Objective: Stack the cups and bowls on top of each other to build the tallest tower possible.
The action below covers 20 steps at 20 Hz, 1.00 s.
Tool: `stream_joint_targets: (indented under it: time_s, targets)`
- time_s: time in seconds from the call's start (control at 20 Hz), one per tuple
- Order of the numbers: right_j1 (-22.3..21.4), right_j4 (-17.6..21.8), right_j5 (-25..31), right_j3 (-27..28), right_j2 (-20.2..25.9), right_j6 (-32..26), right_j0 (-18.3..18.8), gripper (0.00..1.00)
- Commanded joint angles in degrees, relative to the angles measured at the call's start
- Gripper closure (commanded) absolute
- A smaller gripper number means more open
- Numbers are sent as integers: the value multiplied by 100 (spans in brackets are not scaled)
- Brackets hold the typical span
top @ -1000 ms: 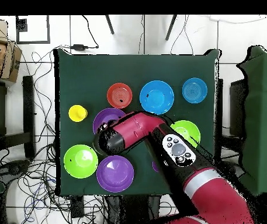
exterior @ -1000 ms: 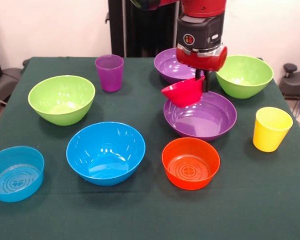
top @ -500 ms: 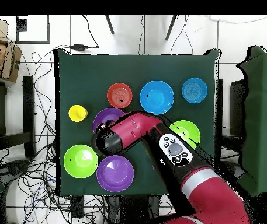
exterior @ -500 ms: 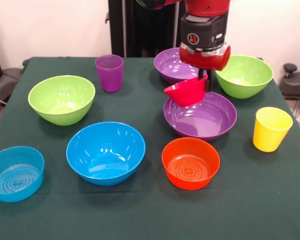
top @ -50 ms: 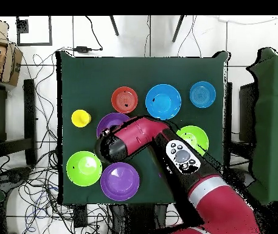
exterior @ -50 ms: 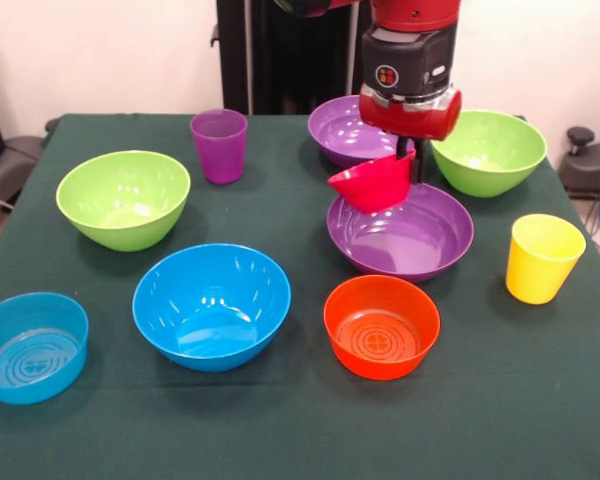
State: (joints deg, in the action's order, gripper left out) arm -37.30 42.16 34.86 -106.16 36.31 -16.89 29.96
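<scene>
The gripper (exterior @ -50 ms: 410, 160) hangs over the far side of a wide purple bowl (exterior @ -50 ms: 401, 232), pinching a small red-pink bowl (exterior @ -50 ms: 371, 183) by its rim. Things crowd in close: another purple bowl (exterior @ -50 ms: 345, 130) just behind, a lime green bowl (exterior @ -50 ms: 488, 150) to the right, an orange bowl (exterior @ -50 ms: 381, 325) in front. On the left, bare green cloth runs between the purple cup (exterior @ -50 ms: 219, 145) and the big blue bowl (exterior @ -50 ms: 212, 305). The table (exterior @ -50 ms: 310, 430) is bare along its near edge, and between the orange bowl and the yellow cup (exterior @ -50 ms: 544, 257).
</scene>
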Motion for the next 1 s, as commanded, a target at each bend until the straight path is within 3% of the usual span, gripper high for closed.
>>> stream_joint_targets:
  time_s: [0.05, 0.75, 1.0]
  targets:
    - [-27, -2, 48, -117, -103, 1169, -212, 0]
    - [-290, -594, 444, -61, 130, 953, -208, 0]
    - [-569, -1002, 771, 81, 250, 879, -228, 0]
